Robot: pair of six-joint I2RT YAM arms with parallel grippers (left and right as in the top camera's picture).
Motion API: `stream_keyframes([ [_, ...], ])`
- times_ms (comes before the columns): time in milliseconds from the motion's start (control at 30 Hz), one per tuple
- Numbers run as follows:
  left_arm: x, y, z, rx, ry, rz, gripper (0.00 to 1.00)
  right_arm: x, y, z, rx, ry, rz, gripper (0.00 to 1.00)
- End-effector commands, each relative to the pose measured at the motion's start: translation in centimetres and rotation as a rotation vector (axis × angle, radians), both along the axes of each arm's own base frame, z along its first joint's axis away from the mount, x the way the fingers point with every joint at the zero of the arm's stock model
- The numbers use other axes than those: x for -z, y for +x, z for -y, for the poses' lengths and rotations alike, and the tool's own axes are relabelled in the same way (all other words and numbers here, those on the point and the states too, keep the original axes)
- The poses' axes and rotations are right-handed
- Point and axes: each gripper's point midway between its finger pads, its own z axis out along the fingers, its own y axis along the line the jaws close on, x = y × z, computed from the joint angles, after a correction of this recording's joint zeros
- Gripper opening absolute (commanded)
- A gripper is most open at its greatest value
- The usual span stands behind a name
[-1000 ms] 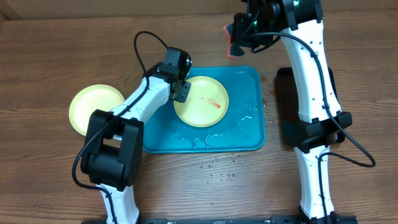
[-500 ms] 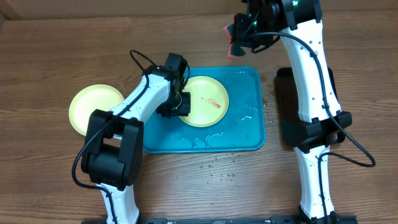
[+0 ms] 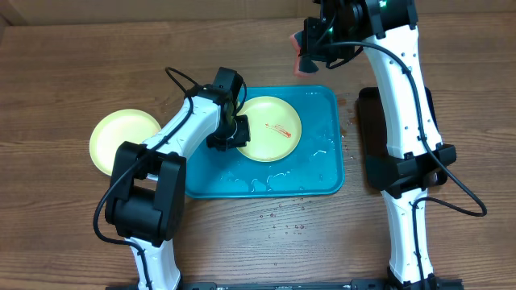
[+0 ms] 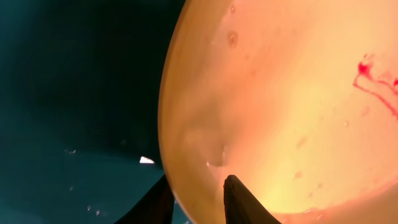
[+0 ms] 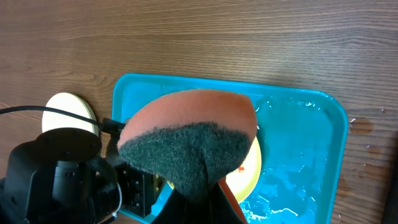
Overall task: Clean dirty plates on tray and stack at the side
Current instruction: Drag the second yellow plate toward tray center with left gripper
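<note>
A yellow-green plate with a red smear lies on the wet teal tray. My left gripper is at the plate's left rim. In the left wrist view its fingers are closing on the rim of that plate, one finger on each side. A second yellow-green plate lies on the table left of the tray. The light blue plate is not in view. My right gripper is high above the tray's back edge, shut on an orange sponge with a dark scouring pad.
A narrow black tray lies on the table right of the teal tray, beside the right arm. Water drops spot the wood in front of the tray. The left arm's cable loops above the tray's left side.
My left gripper moved back along the plate's left rim and is closing on it. The plate shifted slightly to the right. The right arm and sponge stayed still.
</note>
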Motion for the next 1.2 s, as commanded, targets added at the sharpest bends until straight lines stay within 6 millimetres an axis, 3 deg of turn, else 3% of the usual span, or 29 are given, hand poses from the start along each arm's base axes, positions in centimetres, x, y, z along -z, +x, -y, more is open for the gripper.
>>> stream_keyframes([
  [0,1.6,-1.1,0.2,-0.011,0.000,-0.039,0.28,-0.8,-0.1,0.2,0.002,0.000,0.021,0.04],
  [100,1.8,-1.2,0.1,-0.012,0.000,-0.039,0.23,-0.8,-0.1,0.2,0.002,0.000,0.021,0.04],
  [233,1.9,-0.7,-0.4,-0.016,0.032,-0.017,0.04,-0.8,-0.1,0.2,0.002,0.000,0.021,0.04],
  [467,1.9,1.0,-1.9,0.135,0.123,0.080,0.04,-0.6,-0.1,-0.1,-0.005,-0.002,0.019,0.04],
  [700,1.6,3.2,-5.1,0.081,0.229,0.148,0.04,0.7,-0.5,-1.6,-0.036,-0.044,0.009,0.04],
  [900,1.6,3.7,-6.2,0.044,0.179,0.143,0.04,4.3,-1.1,-2.9,-0.063,-0.132,-0.059,0.04],
  [1167,1.0,3.0,-3.3,0.116,-0.123,0.104,0.04,12.0,-2.5,-3.8,-0.099,-0.237,-0.213,0.04],
])
